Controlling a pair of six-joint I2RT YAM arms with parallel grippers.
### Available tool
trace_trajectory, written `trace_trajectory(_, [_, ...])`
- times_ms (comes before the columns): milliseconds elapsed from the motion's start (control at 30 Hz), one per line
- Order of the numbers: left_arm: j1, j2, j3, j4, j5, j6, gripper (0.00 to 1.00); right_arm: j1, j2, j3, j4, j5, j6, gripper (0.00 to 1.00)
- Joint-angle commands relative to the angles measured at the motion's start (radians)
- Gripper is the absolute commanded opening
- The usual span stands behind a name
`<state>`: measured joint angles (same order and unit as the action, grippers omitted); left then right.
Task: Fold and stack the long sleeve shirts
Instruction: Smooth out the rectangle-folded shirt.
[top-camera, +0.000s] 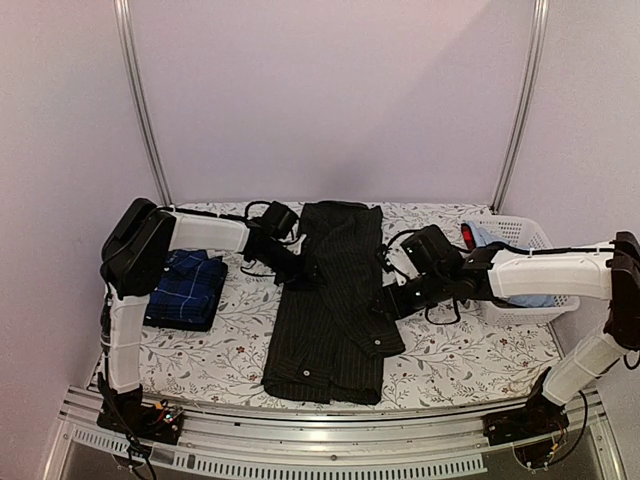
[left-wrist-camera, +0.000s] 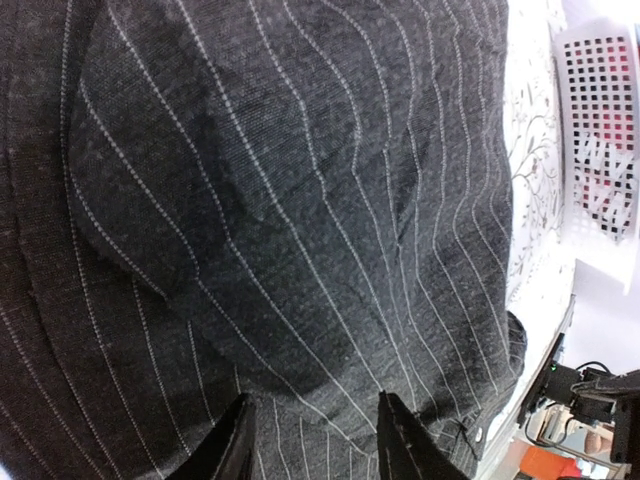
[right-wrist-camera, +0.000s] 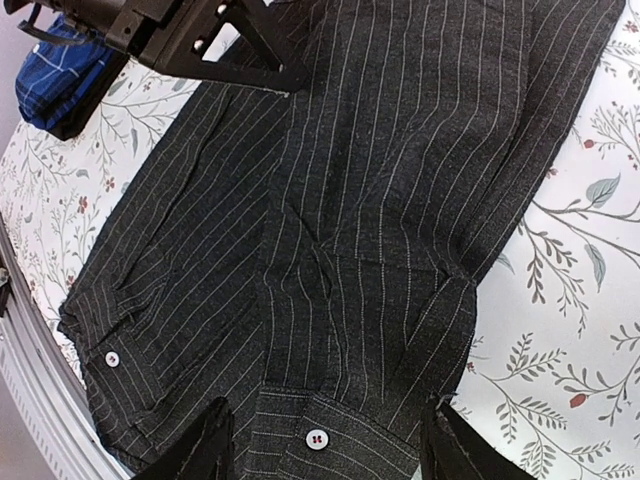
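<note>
One long sleeve shirt, black with pale pinstripes (top-camera: 335, 300), lies lengthwise in the middle of the table with its sleeves folded over its body. The other long sleeve shirt, navy with a light check (top-camera: 188, 288), sits folded at the left. My left gripper (top-camera: 303, 279) is at the black shirt's left edge. It hangs open just over the cloth (left-wrist-camera: 300, 200), with nothing between its fingers (left-wrist-camera: 232, 445). My right gripper (top-camera: 388, 300) is at the shirt's right edge, open wide above a buttoned cuff (right-wrist-camera: 317, 437). The navy shirt (right-wrist-camera: 50, 70) and the left gripper (right-wrist-camera: 235, 50) show at the top of the right wrist view.
A white plastic basket (top-camera: 535, 238) with red and blue items stands at the back right, close behind my right arm. It also shows in the left wrist view (left-wrist-camera: 600, 130). A floral cloth (top-camera: 460, 350) covers the table. A metal rail (top-camera: 330, 440) runs along the near edge.
</note>
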<state>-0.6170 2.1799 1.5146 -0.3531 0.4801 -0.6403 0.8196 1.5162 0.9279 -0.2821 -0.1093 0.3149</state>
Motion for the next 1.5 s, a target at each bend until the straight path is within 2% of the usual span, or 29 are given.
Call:
trace_trajectory(0, [-0.004, 0.012, 0.016, -0.015, -0.013, 0.010, 0.41, 0.049, 0.042, 0.036, -0.085, 0.024, -0.067, 0.62])
trace_trajectory(367, [-0.004, 0.011, 0.021, -0.020, -0.012, 0.013, 0.41, 0.178, 0.160, 0.105, -0.181, 0.100, -0.046, 0.54])
trace_trajectory(533, [-0.005, 0.010, 0.019, -0.020, -0.011, 0.016, 0.41, 0.196, 0.207, 0.125, -0.205, 0.157, -0.023, 0.54])
trace_trajectory(767, [-0.001, 0.012, 0.026, -0.020, -0.007, 0.021, 0.41, 0.217, 0.278, 0.167, -0.242, 0.199, -0.001, 0.47])
trace_trajectory(933, [-0.001, 0.008, 0.019, -0.017, -0.010, 0.022, 0.42, 0.217, 0.281, 0.200, -0.272, 0.228, 0.005, 0.31])
trace_trajectory(1167, [0.006, 0.000, 0.009, -0.007, -0.006, 0.021, 0.42, 0.218, 0.267, 0.269, -0.327, 0.209, -0.017, 0.01])
trace_trajectory(1467, [0.019, -0.024, 0.000, -0.001, -0.010, 0.024, 0.42, 0.217, 0.273, 0.410, -0.411, 0.071, -0.048, 0.00])
